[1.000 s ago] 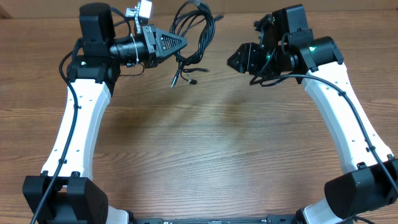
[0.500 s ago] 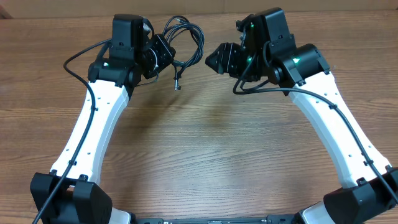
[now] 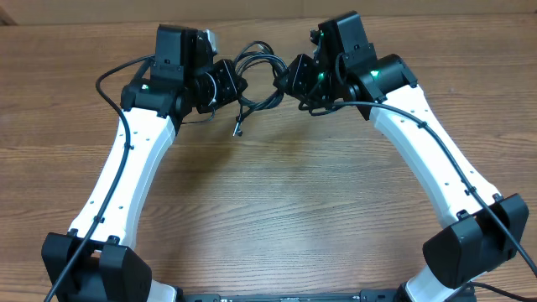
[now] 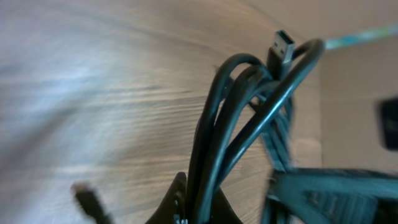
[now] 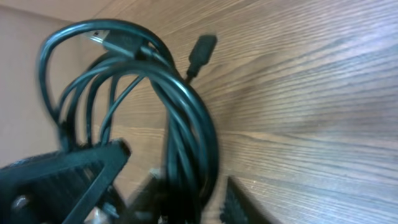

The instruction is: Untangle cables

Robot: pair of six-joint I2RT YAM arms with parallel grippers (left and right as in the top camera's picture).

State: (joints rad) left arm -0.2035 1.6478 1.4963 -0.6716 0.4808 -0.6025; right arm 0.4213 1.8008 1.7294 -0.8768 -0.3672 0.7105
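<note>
1. The cables (image 3: 258, 74), a looped bundle of thin black cords, are held above the wooden table (image 3: 277, 210) in the upper middle of the overhead frame, between the 2 arms.
2. The left gripper (image 3: 228, 84) is clamped tight on the bundle's left side, probably to anchor it while strands are drawn free.
3. The right gripper (image 3: 294, 77) is set around the bundle's right side. The cords pass between its fingers, but blur hides whether they are gripped.
4. 1 plug end (image 3: 238, 131) hangs below the bundle, and a USB plug (image 4: 283, 45) sticks up above the loops.
5. The crossing loops are judged the main obstacle, and the 2 grippers are crowded close together.
</note>
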